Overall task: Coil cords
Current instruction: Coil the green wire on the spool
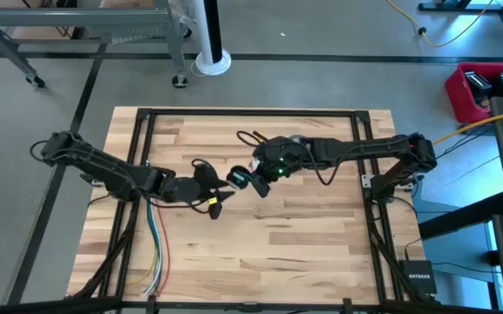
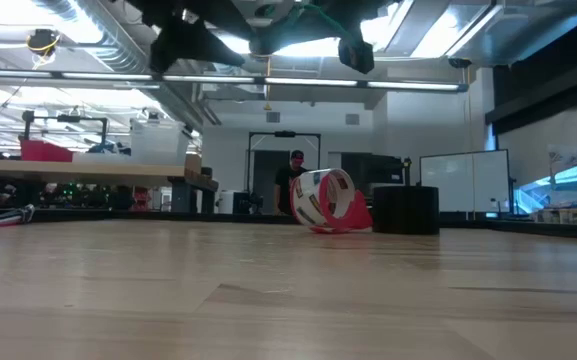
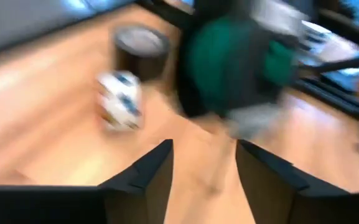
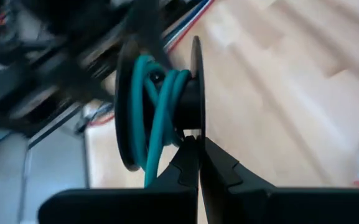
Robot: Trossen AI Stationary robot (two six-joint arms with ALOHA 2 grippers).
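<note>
The cord (image 4: 157, 106) is teal-green and dark, wound around the hub of a small black round piece (image 4: 196, 81) with two discs. My right gripper (image 4: 198, 149) is shut on that piece above the table's middle (image 1: 244, 180). A dark loop of my right arm's own cable hangs above the table behind it. My left gripper (image 3: 204, 165) is open and empty, just left of the round piece (image 1: 219, 196) and facing it. In the low view both grippers hang well above the tabletop. My right gripper pinches the rim of one black disc (image 4: 195, 134) between its two fingertips, with the disc edge-on to the fingers. The wound cord sits beside the fingers on the hub. The round piece is lifted clear of the table.
A tape roll on a red holder (image 2: 326, 200) and a black cylinder (image 2: 405, 210) stand toward the table's far side; both show in the left wrist view (image 3: 120, 99). Long coloured wires (image 1: 155, 253) run along the near left. Bare wood lies at the near right.
</note>
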